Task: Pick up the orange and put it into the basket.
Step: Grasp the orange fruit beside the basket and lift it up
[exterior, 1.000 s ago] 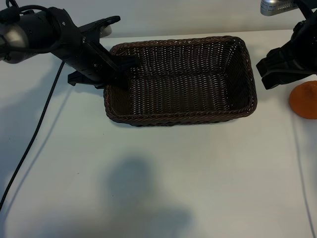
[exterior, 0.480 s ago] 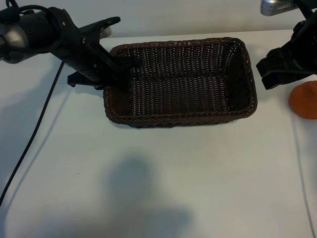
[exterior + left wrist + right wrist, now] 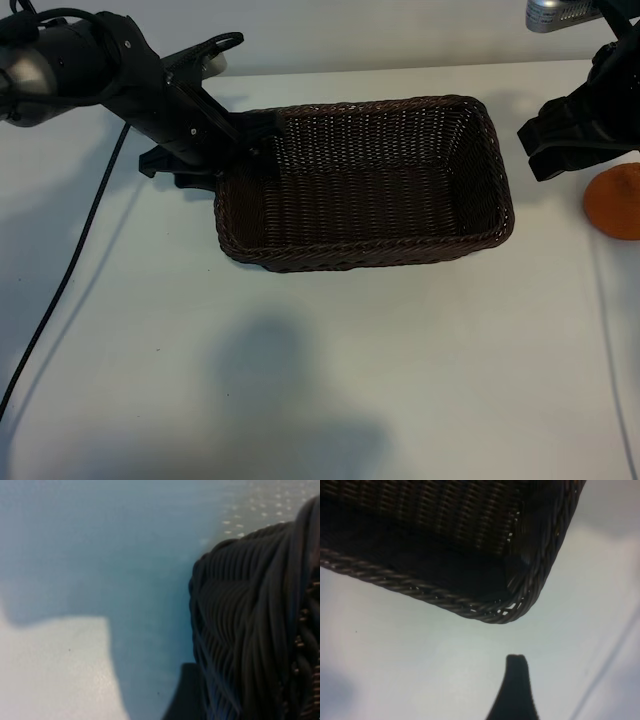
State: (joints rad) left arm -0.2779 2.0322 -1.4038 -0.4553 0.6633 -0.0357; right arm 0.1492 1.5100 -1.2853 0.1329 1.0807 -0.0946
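A plain white table [image 3: 330, 380] carries everything here. The dark brown wicker basket [image 3: 365, 255] sits on it toward the far middle, slightly askew, its braided rim and sloping sides showing. The orange [image 3: 614, 202] rests on the tabletop at the right edge, well apart from the basket. A thin black cable [image 3: 62, 290] trails across the left side of the surface, and soft shadows fall near the front.

Orange [image 3: 616, 202] on table — right of empty wicker basket [image 3: 365, 255].
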